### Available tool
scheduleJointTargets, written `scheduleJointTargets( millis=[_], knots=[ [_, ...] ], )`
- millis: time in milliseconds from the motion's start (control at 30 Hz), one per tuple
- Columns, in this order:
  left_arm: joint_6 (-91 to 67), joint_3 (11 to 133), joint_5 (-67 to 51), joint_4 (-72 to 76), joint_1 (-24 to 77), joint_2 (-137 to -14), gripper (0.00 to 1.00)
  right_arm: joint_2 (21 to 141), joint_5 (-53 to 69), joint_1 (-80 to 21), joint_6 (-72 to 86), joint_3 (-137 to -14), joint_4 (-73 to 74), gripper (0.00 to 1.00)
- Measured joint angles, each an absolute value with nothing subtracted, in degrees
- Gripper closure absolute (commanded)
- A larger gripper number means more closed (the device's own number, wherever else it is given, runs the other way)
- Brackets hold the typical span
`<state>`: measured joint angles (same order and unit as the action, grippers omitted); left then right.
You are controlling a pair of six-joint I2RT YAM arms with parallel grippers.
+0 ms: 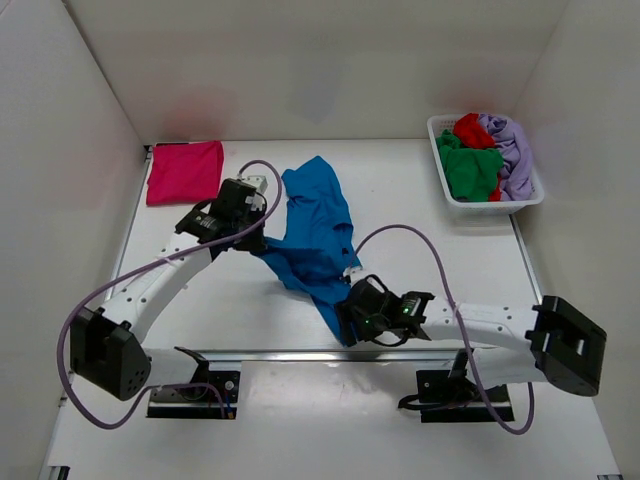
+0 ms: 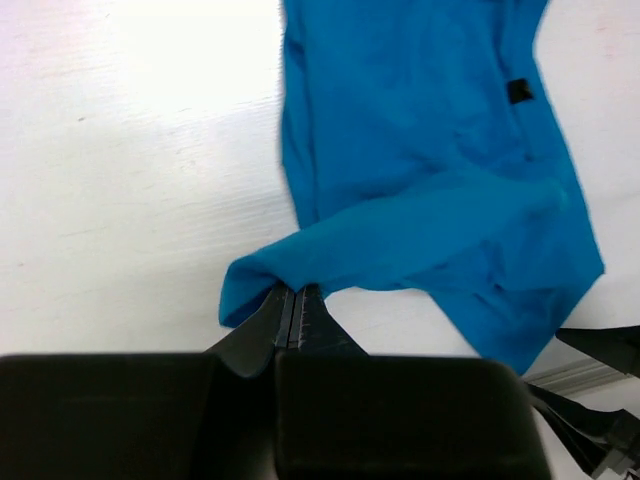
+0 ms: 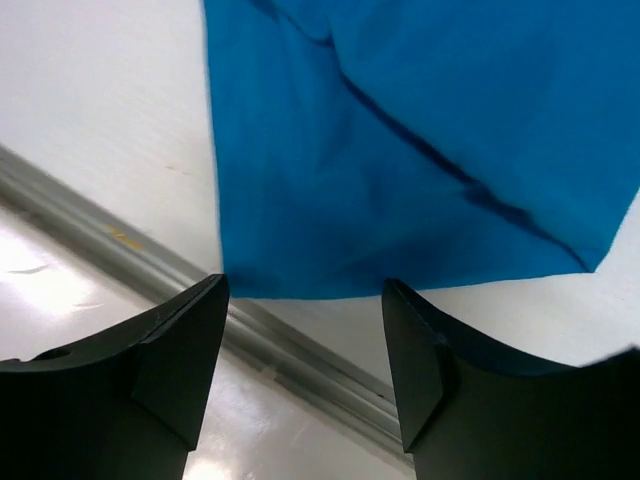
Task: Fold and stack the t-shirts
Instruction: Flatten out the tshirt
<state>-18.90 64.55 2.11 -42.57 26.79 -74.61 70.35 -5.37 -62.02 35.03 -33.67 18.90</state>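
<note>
Blue t-shirt [image 1: 315, 225]: one, lying rumpled mid-table.
Left gripper [image 2: 290, 300]: pinching its bunched edge.
Right gripper [image 3: 305, 290]: hovering spread over its near hem.
Magenta t-shirt [image 1: 185, 172]: one, lying folded far left.
White basket [image 1: 495, 207]: one, holding three t-shirts: green [image 1: 470, 170], red [image 1: 472, 130], lavender [image 1: 512, 150].

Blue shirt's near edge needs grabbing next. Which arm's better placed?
Right, probably. The right tool is open, with the near edge of the blue t-shirt just ahead of it. The left tool is shut on a bunched corner of the shirt, so it is occupied.
</note>
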Motion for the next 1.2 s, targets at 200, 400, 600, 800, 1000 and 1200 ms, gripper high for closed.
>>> scheduleJointTargets(
  millis=[200,400,600,800,1000,1200],
  knots=[
    [-17.28,65.52,0.69,-44.25,22.94,-75.11,1.0,79.33,-9.89,-66.72,35.86,-38.04,18.92,0.88],
    [-15.25,73.45,-1.78,-47.94,17.61,-76.27,1.0,83.7,-15.4,-67.33,37.65,-43.13,25.23,1.0],
    [-13.91,99.22,-3.44,-52.9,7.27,-84.27,1.0,69.95,-19.88,-51.22,29.15,-46.06,38.39,1.0],
    [-15.05,129.67,-2.61,-55.94,4.25,-93.93,1.0,58.11,-19.33,-31.48,14.72,-59.29,38.11,1.0],
    [-15.77,137.69,-0.84,-57.6,4.51,-92.75,1.0,59.92,-24.71,-28.67,3.77,-68.99,37.12,1.0],
    [-15.7,138.39,2.83,-58.43,5.65,-88.42,1.0,58.3,-29.23,-27.57,-4.1,-75.48,31.46,1.0]
  ],
)
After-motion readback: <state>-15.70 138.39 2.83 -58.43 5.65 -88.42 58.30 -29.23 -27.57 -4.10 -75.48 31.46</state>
